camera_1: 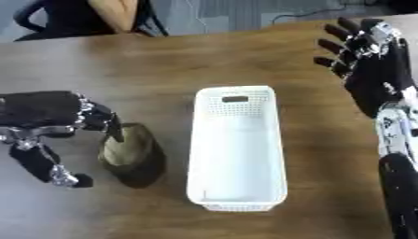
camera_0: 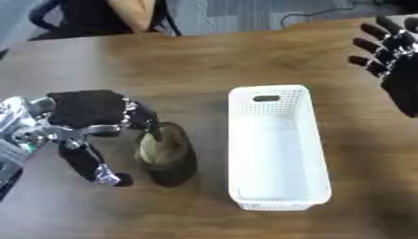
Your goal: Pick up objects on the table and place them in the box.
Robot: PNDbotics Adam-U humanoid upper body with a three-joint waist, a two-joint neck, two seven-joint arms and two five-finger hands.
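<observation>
Nearest in the left eye view: white perforated box [camera_0: 277, 149], long and narrow, standing on the brown wooden table [camera_0: 163, 60], short end toward the camera, handle slot in the far end wall, nothing visible inside. Just left of it, a dark brown rounded object [camera_0: 167, 156] with a paler patch on its upper left side, resting on the table, apart from the box wall. Left hand [camera_0: 86, 114] over and beside that object from the left: black palm above, fingers bent down with tips touching the object's top left edge, thumb hanging lower left and clear of it. Not wrapped round the object; fingers spread and only partly bent. Right hand [camera_0: 396, 51] at the upper right edge, raised above the table, fingers straight and spread, holding nothing, well apart from the box.

Right eye view: same layout, slightly shifted. Right hand and its black and silver forearm [camera_1: 392, 154] fully visible down the right edge, palm toward the box, fingers fanned upward. Brown object beside the near half of the box, a strip of table between them. Left fingers resting against the object's upper rim, thumb tip down near the table, apart from it.
</observation>
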